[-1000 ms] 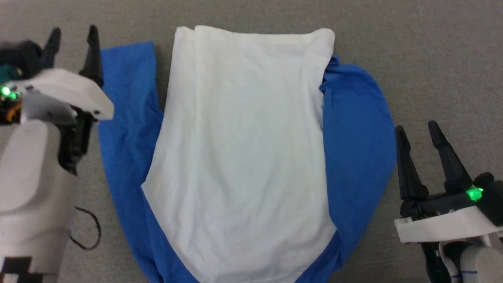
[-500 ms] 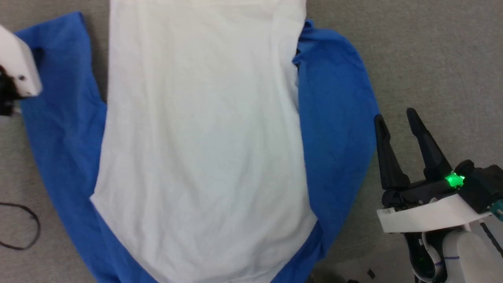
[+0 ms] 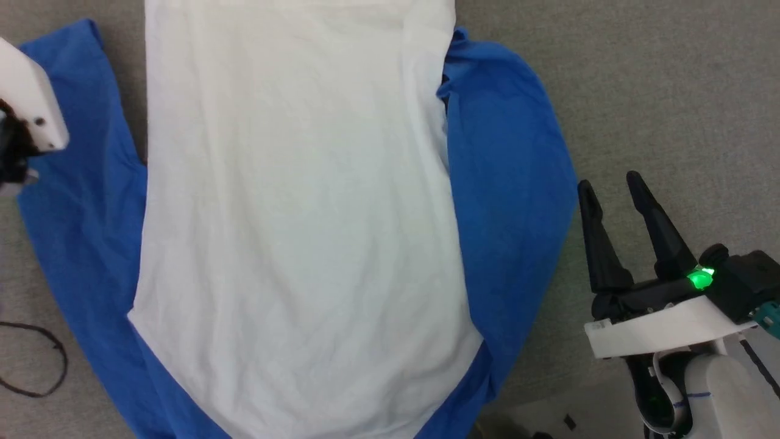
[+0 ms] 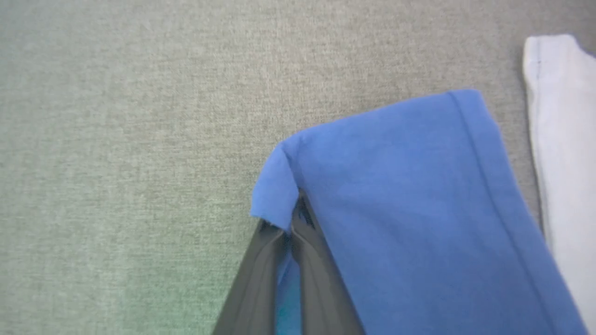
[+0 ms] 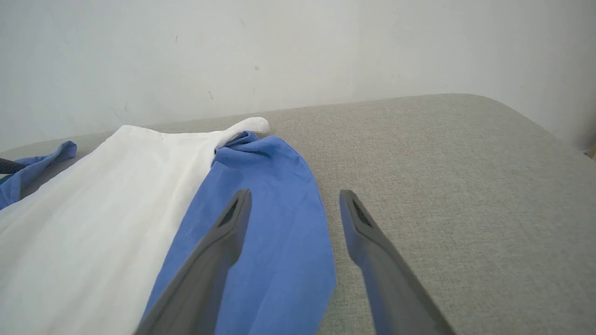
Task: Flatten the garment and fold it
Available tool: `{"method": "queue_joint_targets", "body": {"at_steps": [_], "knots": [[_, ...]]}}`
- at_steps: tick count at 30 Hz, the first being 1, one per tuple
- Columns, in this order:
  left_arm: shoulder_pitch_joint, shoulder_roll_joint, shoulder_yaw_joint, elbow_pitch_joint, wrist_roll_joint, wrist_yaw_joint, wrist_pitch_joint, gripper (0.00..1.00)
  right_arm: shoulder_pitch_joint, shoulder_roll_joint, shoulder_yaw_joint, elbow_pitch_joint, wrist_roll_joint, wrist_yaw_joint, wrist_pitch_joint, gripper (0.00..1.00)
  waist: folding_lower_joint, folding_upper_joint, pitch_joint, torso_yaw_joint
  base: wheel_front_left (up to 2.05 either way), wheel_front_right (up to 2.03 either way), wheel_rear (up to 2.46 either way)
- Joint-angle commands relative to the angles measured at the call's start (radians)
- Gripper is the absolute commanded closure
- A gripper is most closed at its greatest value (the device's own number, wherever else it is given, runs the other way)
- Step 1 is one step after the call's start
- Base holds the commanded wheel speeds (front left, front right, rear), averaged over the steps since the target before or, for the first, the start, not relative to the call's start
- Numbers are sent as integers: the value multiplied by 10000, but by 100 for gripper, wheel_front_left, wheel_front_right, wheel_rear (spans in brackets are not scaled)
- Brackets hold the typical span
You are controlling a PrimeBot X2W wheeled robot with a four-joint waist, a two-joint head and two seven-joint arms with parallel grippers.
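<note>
Your left pincer (image 4: 292, 217) is pressed together on the garment's (image 3: 292, 213) left blue sleeve (image 4: 396, 209), pinching the cuff corner, which curls over the fingertips. A dark cord (image 3: 46, 360) loops just off the garment's lower left. The garment lies spread on the grey surface (image 3: 658, 85), white body in the middle with a blue sleeve down each side. Off its right sleeve (image 3: 506, 183), your right pincer (image 3: 609, 183) hangs spread wide and empty, near the sleeve's edge but apart from it.
</note>
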Motion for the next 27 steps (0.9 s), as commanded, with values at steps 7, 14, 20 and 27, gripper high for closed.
{"method": "queue_joint_targets", "body": {"at_steps": [7,14,20,27], "knots": [[877,-533,-275,-450,452,245,-2007,100,491,23,-424,26,-142,-17,338,0,-2,-1,-1840,887,0,0,0],[2059,-1224,-647,-1989,414,190,-3227,100,1331,156,-973,-244,-419,-17,849,0,-2,-1,-3251,1513,0,0,0],[4095,-1923,-1562,-3932,409,233,-3522,100,1934,233,-1257,-628,-624,-17,1310,0,-2,-1,-4045,1724,0,0,0],[5969,-3191,-3008,-4802,231,150,-3785,100,2304,254,-1455,-895,-569,-17,1618,0,-2,-1,-4359,1564,0,0,0]]}}
